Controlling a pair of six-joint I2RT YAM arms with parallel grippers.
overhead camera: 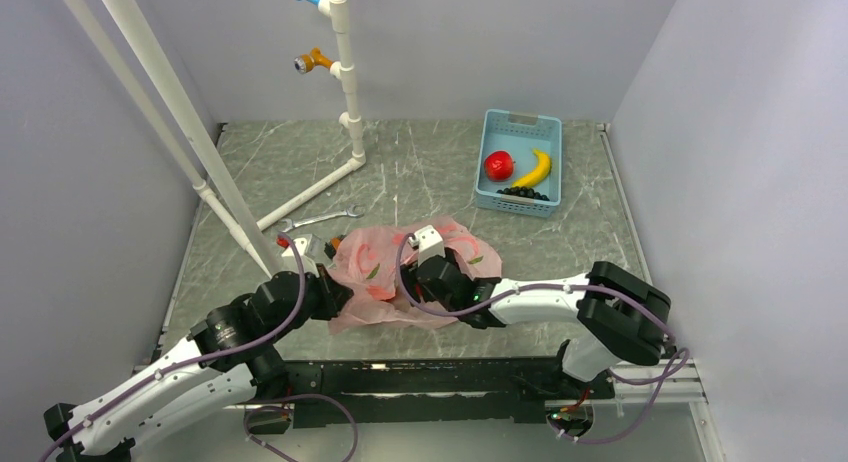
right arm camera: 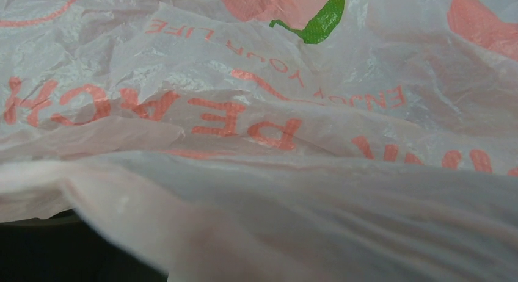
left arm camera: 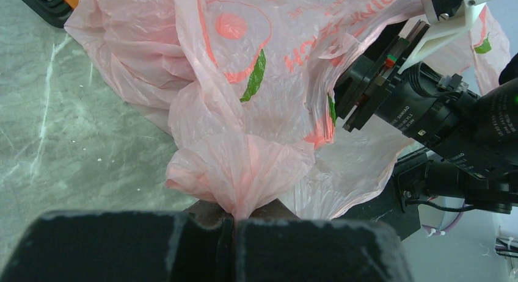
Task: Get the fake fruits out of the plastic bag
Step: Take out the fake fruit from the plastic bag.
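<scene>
The left gripper (left arm camera: pixel 233 224) is clamped on a gathered fold of the bag (overhead camera: pixel 375 272). The bag lies crumpled at the centre of the table (overhead camera: pixel 420 172), between both grippers. The right gripper (overhead camera: pixel 428 244) is buried in the film; whether its jaws are apart or together cannot be told. Farther back, a basket (overhead camera: pixel 520 122) holds one red fruit (overhead camera: pixel 499 165) and a banana (overhead camera: pixel 537 168).

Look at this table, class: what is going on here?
The left gripper is shut on a bunched fold of the thin pink printed plastic bag, crumpled on the table. The right gripper is up against the bag, jaws hidden. A round red fake fruit and a yellow banana lie in the blue plastic basket.
</scene>
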